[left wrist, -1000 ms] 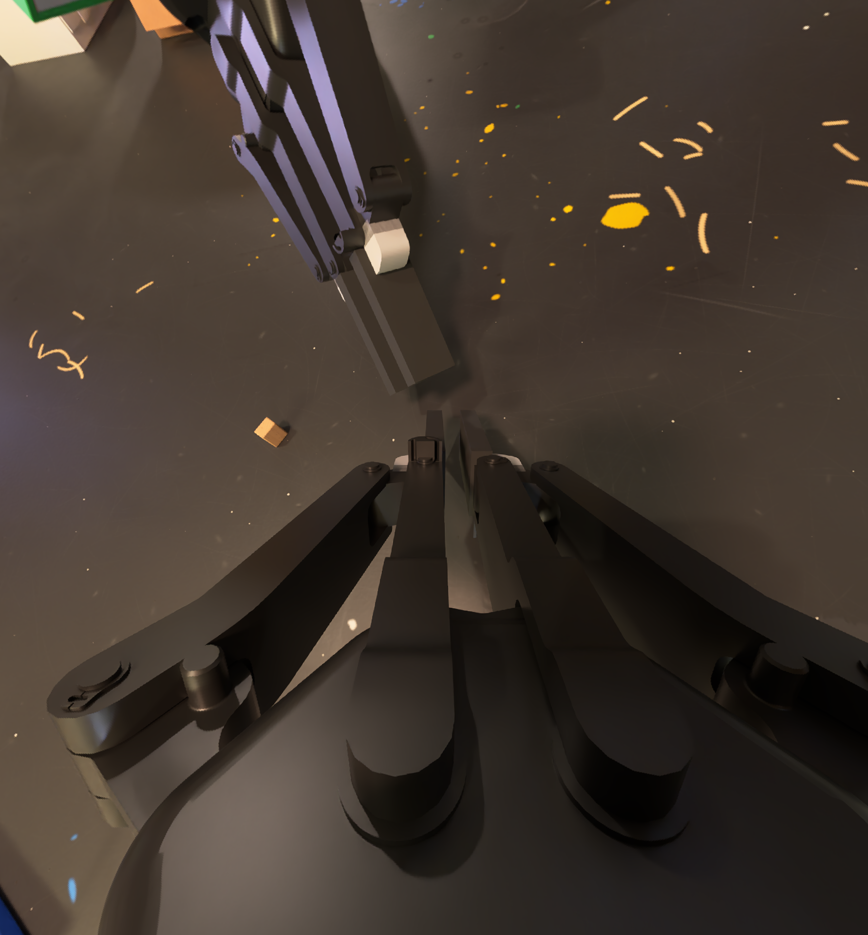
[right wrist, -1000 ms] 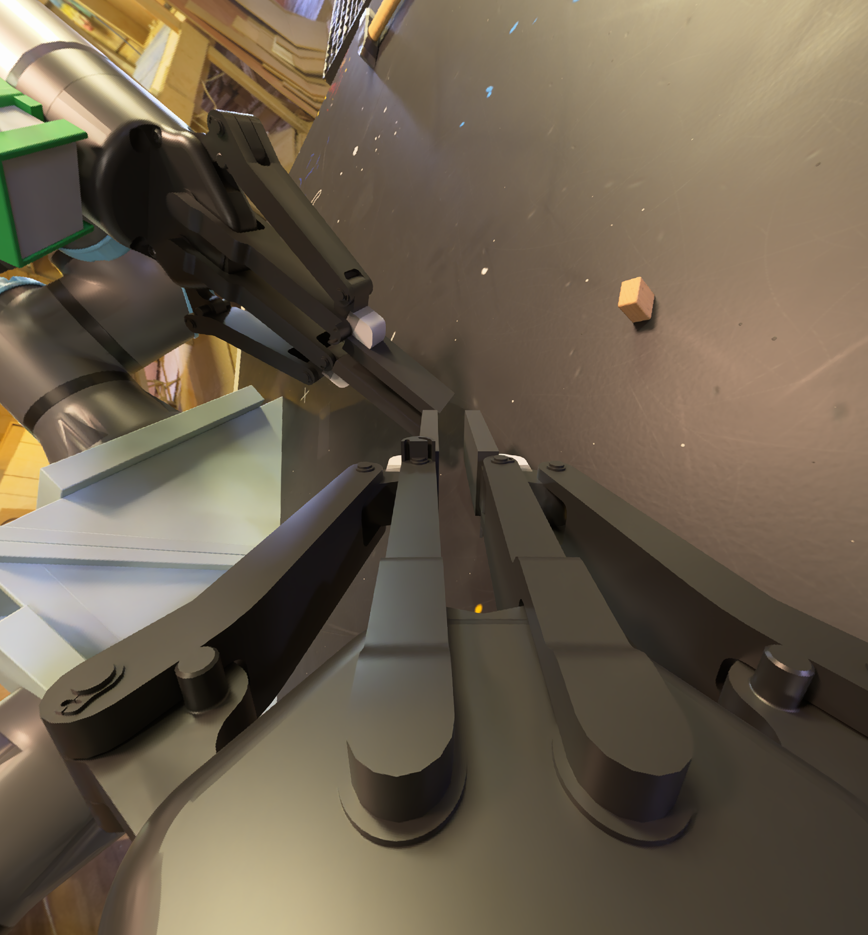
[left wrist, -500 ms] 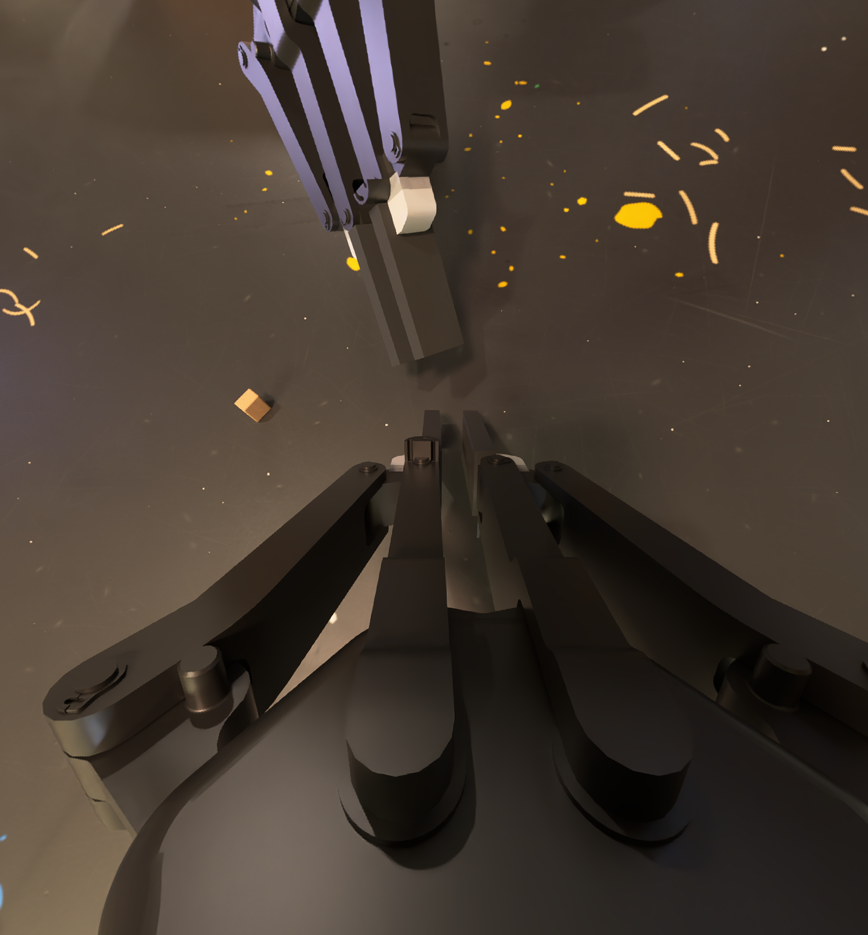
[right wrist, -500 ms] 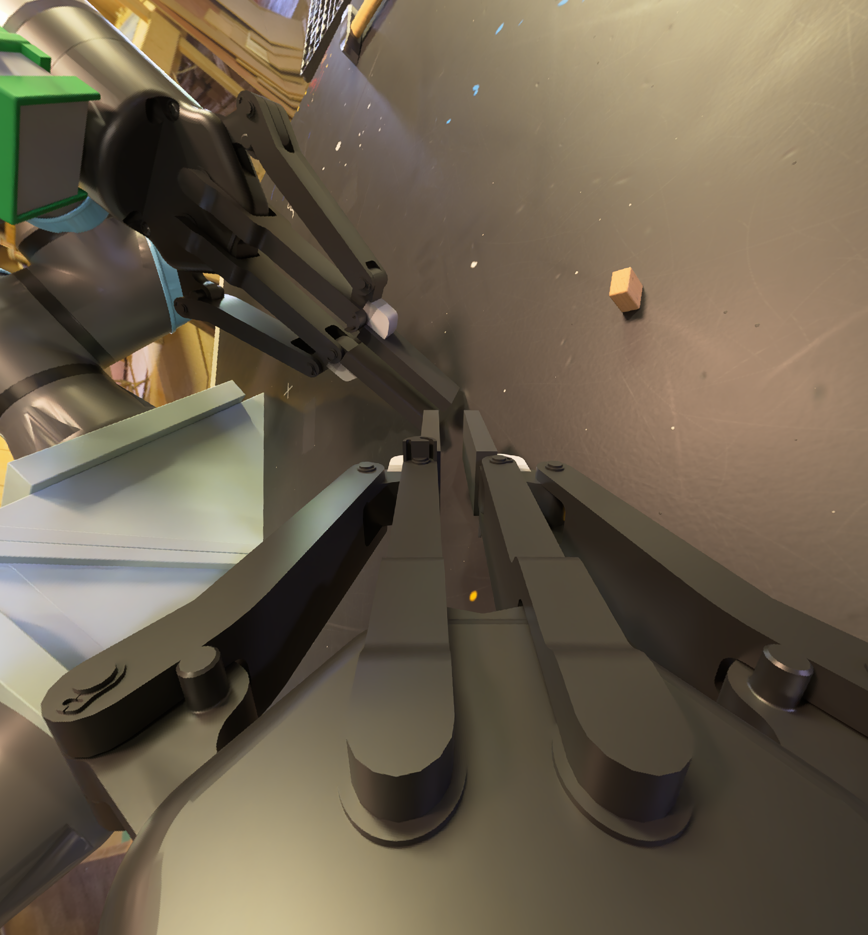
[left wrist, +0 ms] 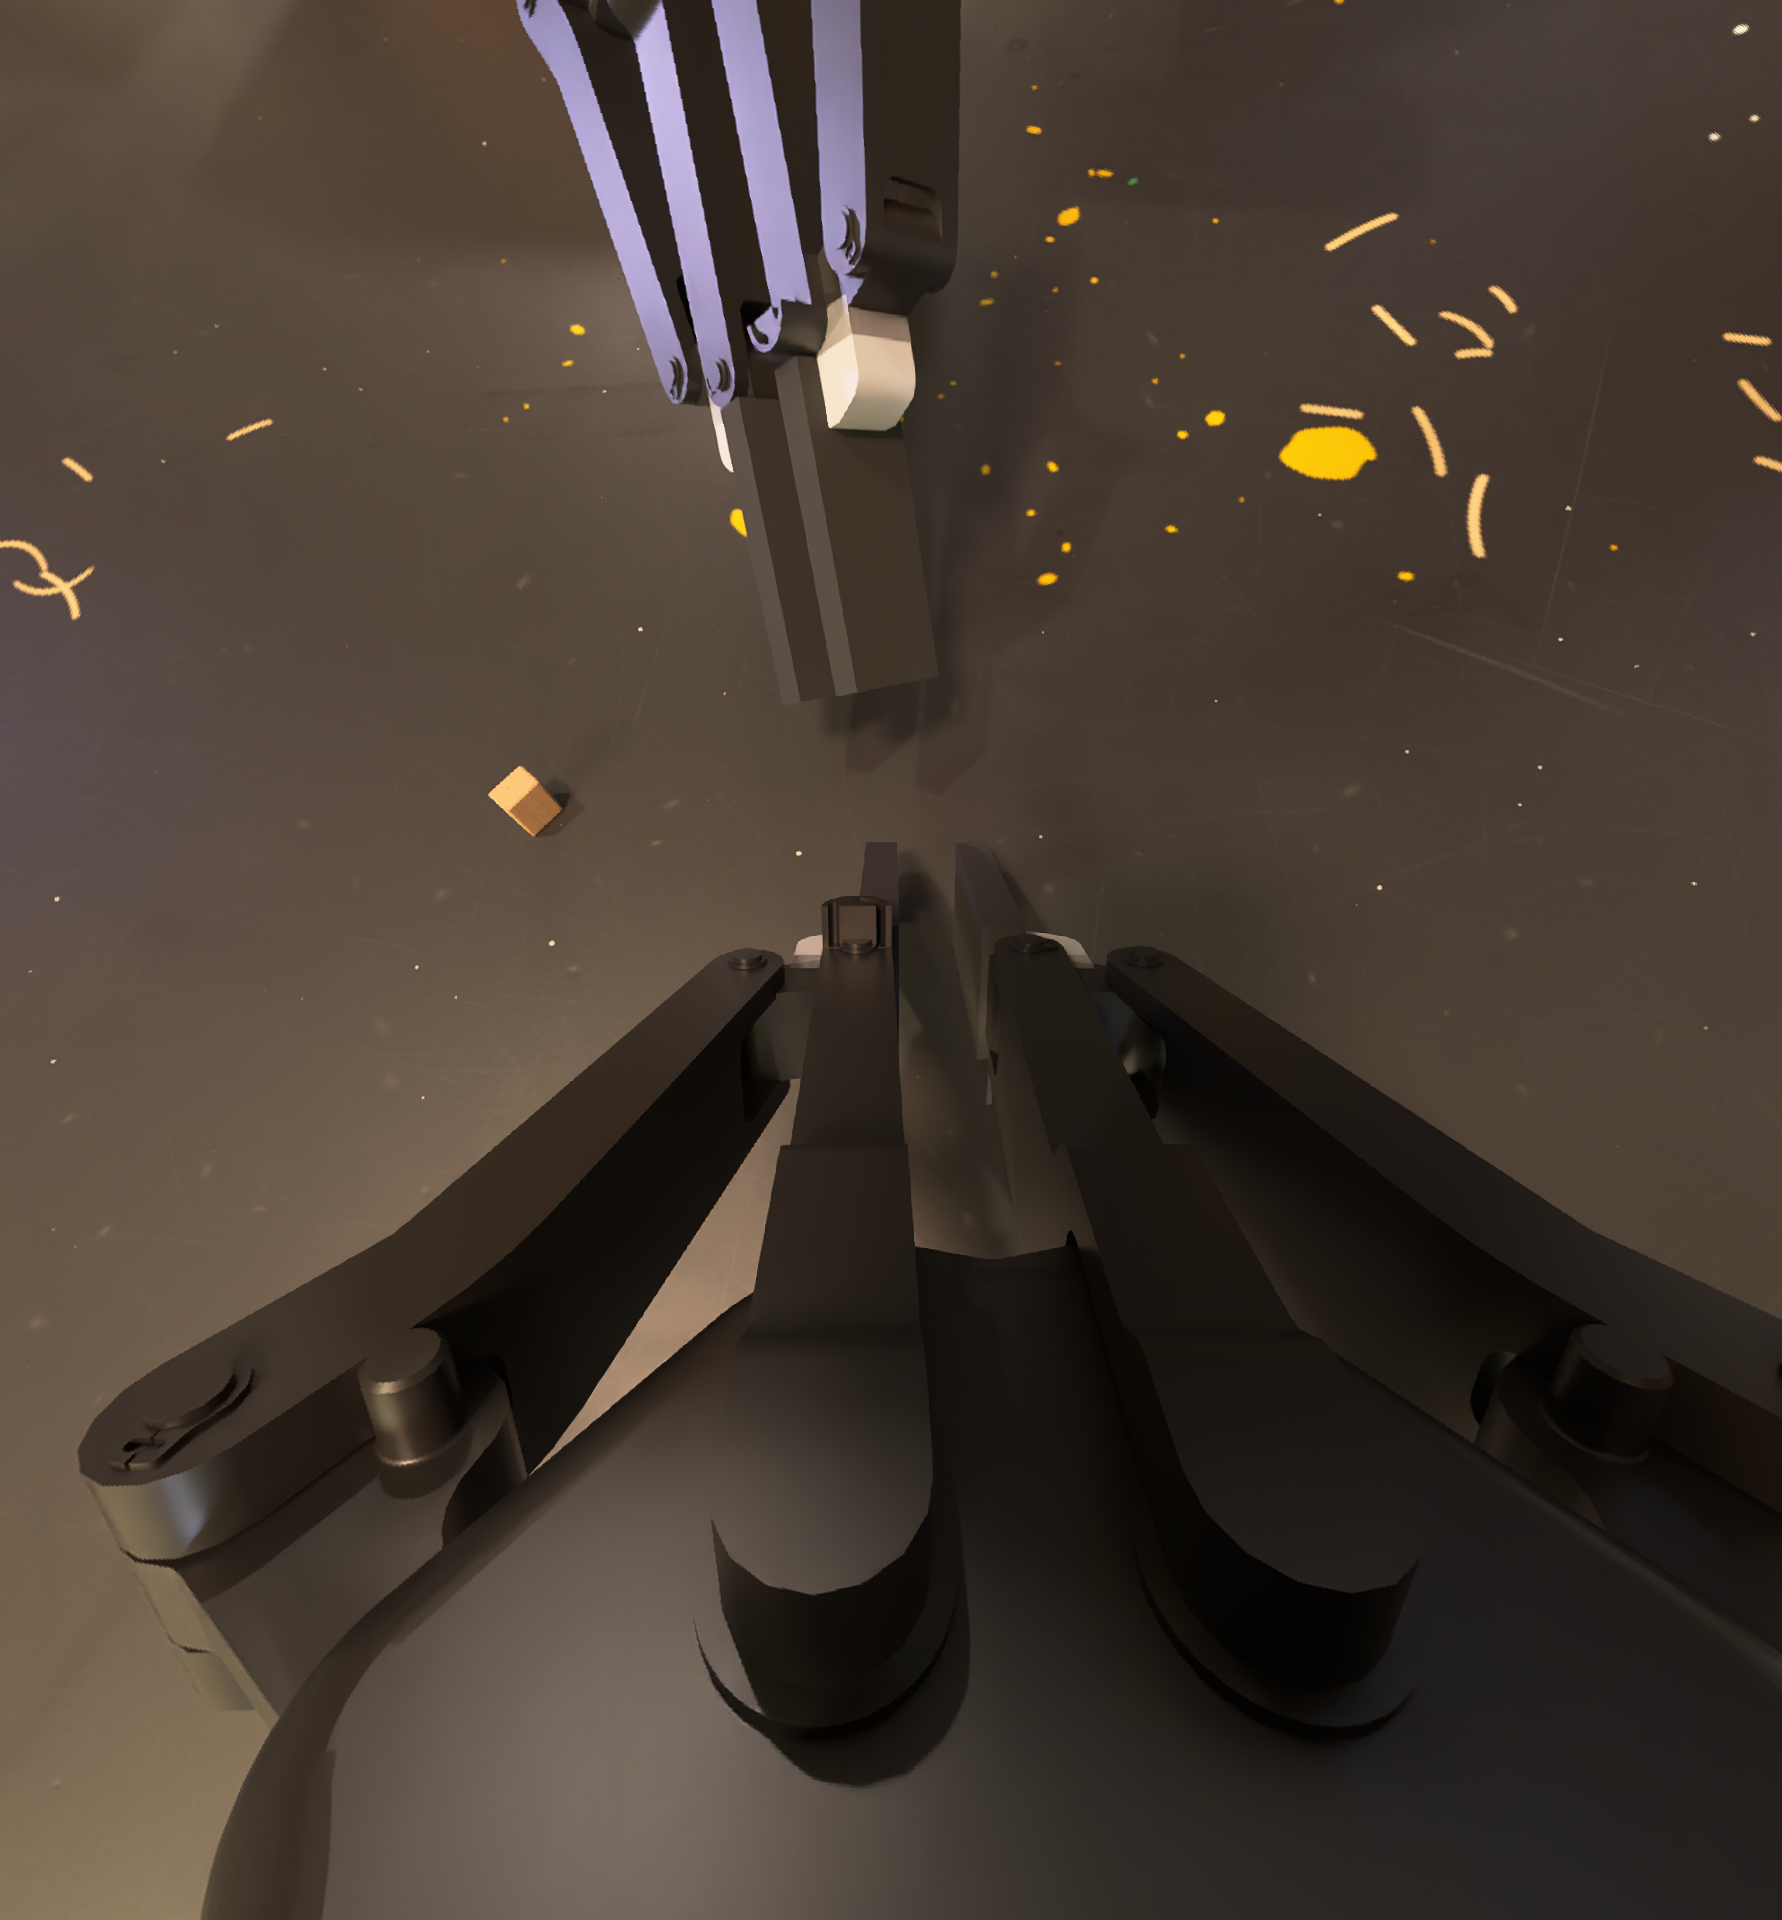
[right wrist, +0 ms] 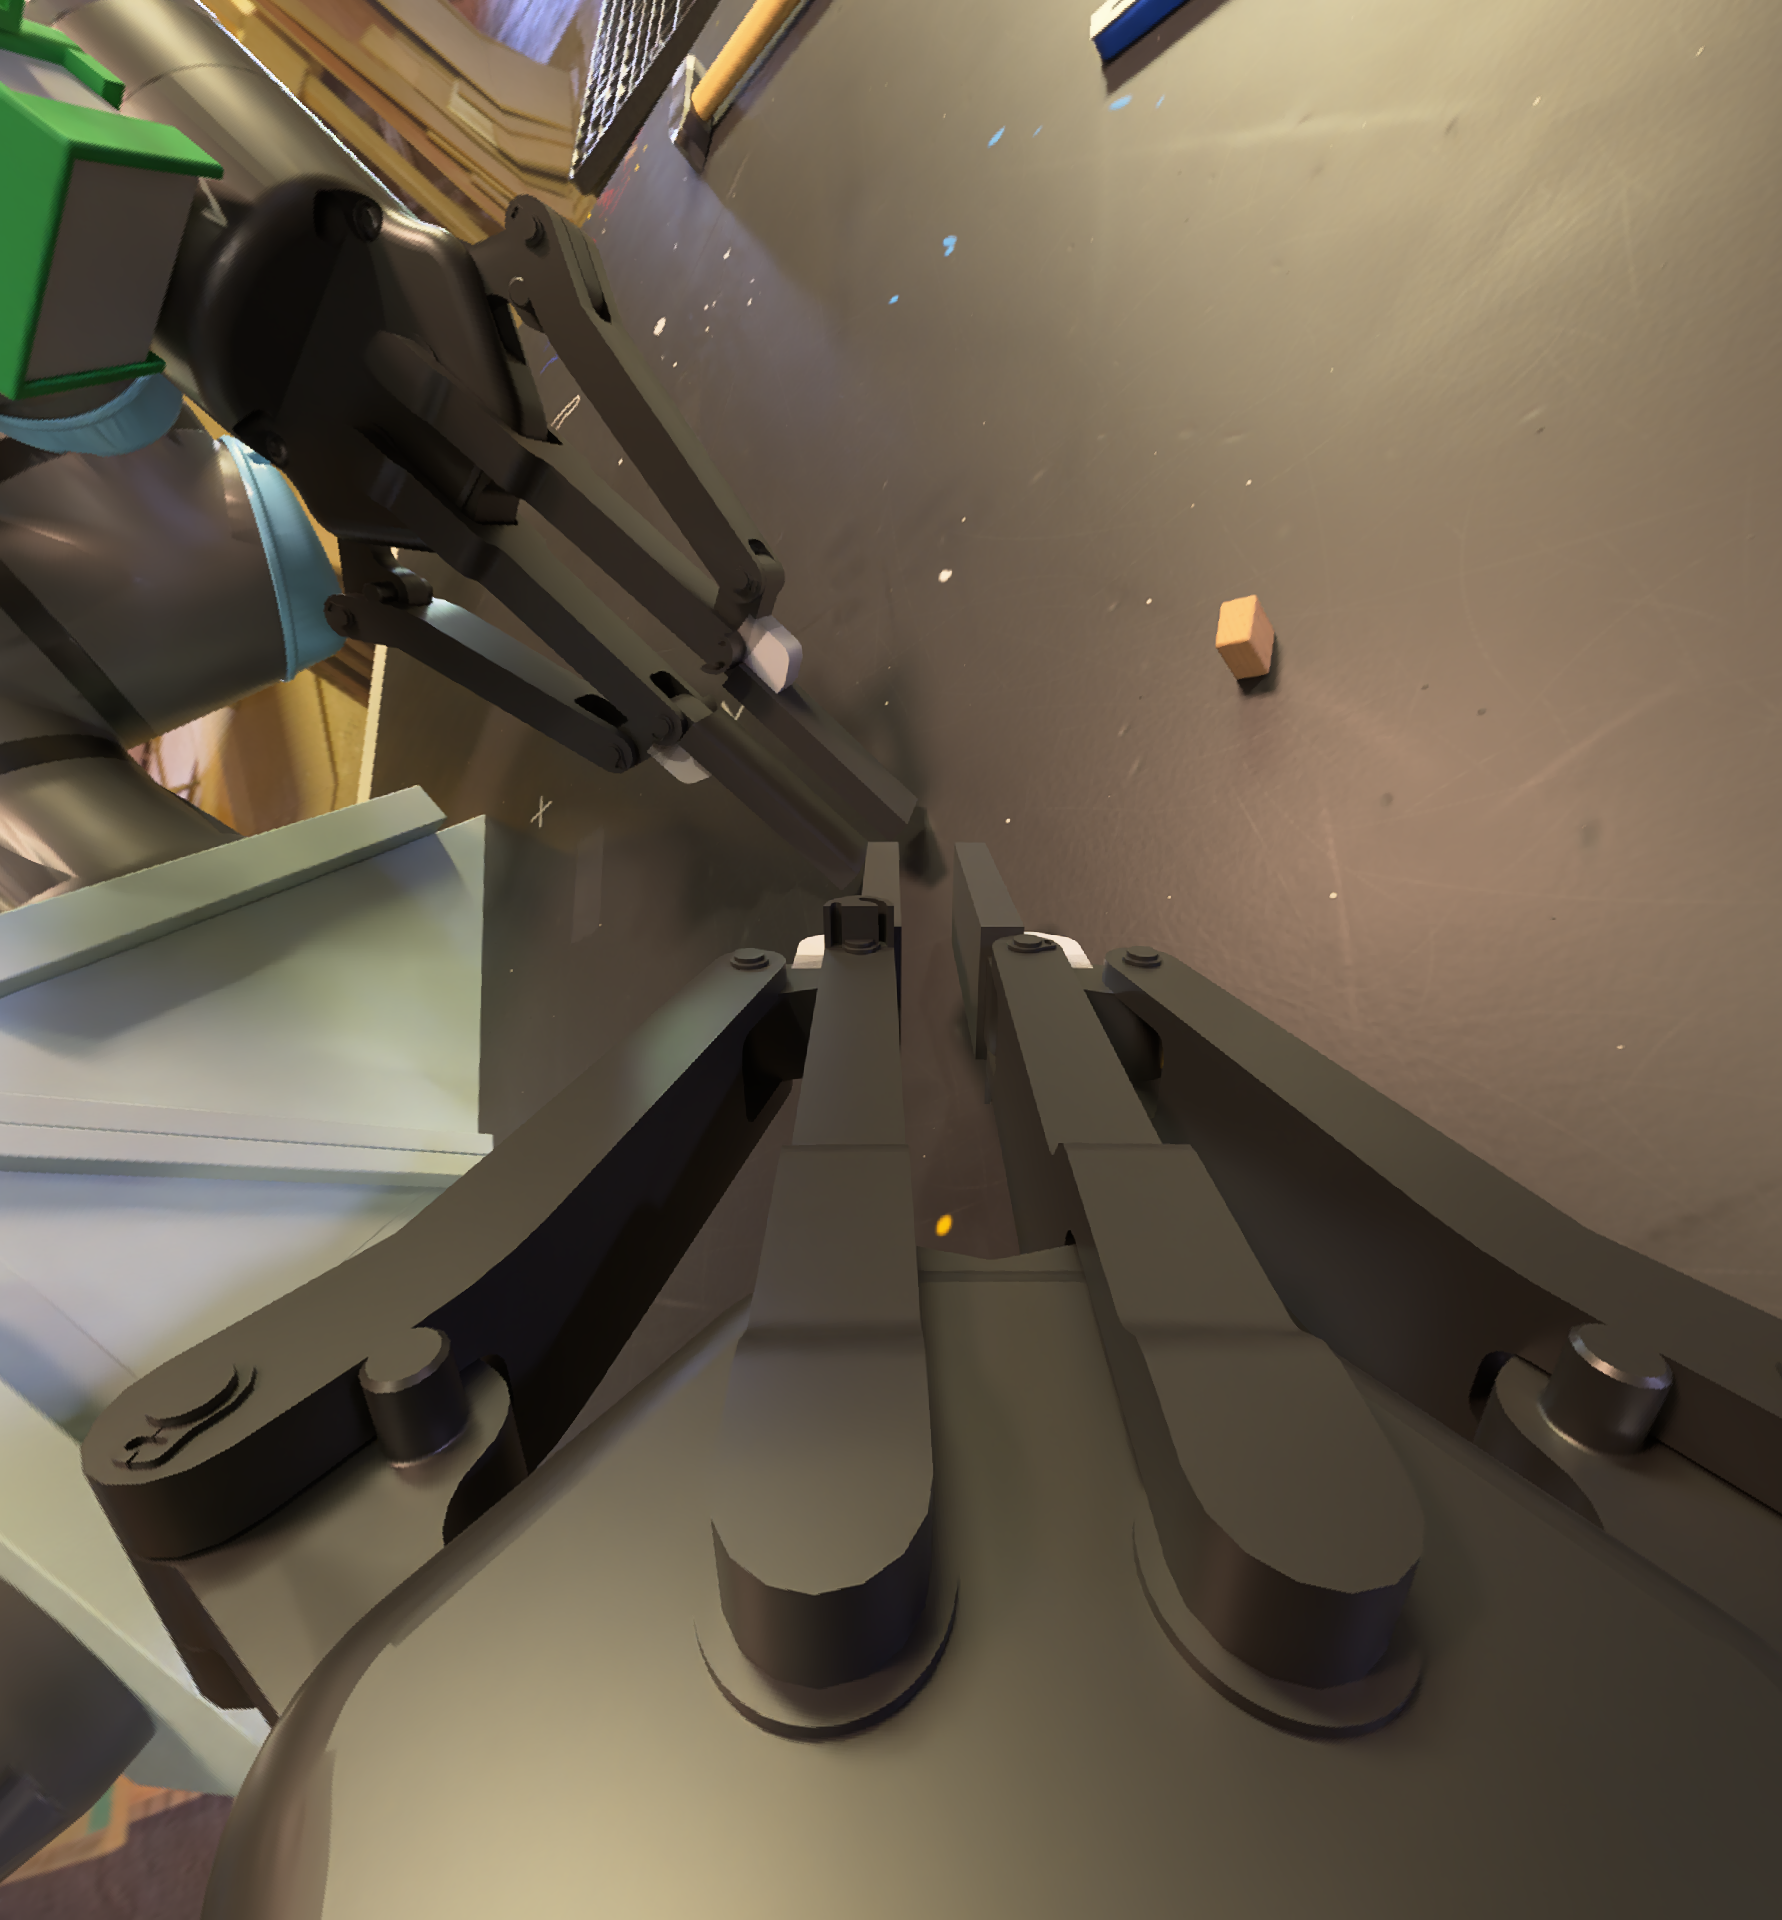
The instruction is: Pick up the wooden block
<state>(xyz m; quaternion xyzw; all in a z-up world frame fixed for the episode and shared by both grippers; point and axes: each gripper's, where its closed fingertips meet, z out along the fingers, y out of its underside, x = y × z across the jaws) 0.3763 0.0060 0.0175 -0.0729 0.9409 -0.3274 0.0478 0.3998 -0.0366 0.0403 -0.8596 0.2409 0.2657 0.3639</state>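
A small light wooden block (left wrist: 525,801) lies on the dark table, left of and slightly beyond my left gripper (left wrist: 923,868), which is shut and empty. The block also shows in the right wrist view (right wrist: 1243,637), up and to the right of my right gripper (right wrist: 925,868), also shut and empty. The right gripper (left wrist: 851,665) hangs in the left wrist view straight ahead, fingers together, tips just above the table. The left gripper (right wrist: 892,816) shows in the right wrist view from the upper left, its tips close to my right fingertips. Neither gripper touches the block.
The dark table (left wrist: 1386,831) carries yellow paint spots (left wrist: 1325,453) and scratch marks at the far right. In the right wrist view a pale grey-blue mount (right wrist: 191,1039) lies at left, with a green box (right wrist: 35,249) on the left arm, and a blue object (right wrist: 1141,26) at the table's far edge.
In the left wrist view the right gripper has swung more upright and drawn back from my fingertips. The block has drifted slightly in both views as the cameras moved. Both grippers stayed shut.
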